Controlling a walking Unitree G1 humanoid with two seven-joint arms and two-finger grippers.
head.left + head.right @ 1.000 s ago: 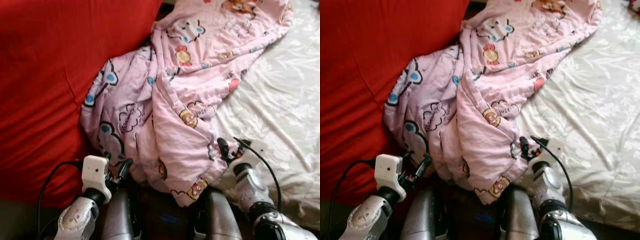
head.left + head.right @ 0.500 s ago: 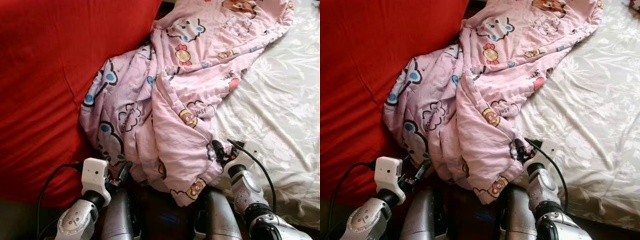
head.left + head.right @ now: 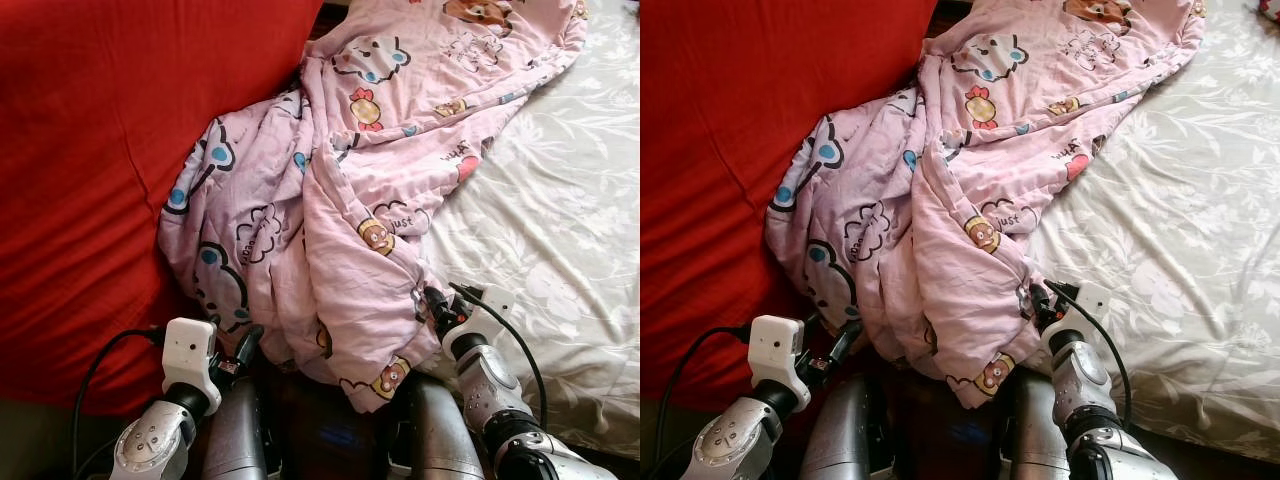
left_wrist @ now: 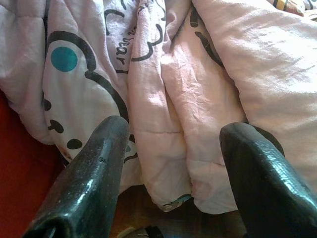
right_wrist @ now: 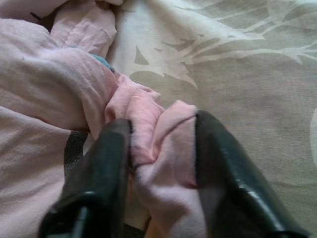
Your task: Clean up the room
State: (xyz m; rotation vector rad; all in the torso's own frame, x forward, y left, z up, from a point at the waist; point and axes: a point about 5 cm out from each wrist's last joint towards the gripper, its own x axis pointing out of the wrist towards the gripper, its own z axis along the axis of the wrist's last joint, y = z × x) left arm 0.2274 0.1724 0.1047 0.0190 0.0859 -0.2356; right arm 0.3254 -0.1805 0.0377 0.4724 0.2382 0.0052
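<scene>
A pink quilt (image 3: 350, 200) printed with cartoon animals lies crumpled across the bed, its lower end hanging over the near edge. My right gripper (image 5: 158, 148) is shut on a bunched fold of the quilt's edge (image 5: 153, 124), low at the bed's front (image 3: 436, 305). My left gripper (image 4: 171, 163) stands open just short of the quilt's hanging left folds (image 4: 163, 99), with nothing between its fingers (image 4: 94, 173). In the eye views it sits at the lower left (image 3: 235, 350).
A red cover (image 3: 90, 170) lies over the left of the bed. A pale floral bedsheet (image 3: 560, 220) covers the right side. My two silver legs (image 3: 240, 430) stand against the bed's front edge.
My right gripper has moved left into the quilt's edge and closed on a fold of it. The left arm has barely moved.
</scene>
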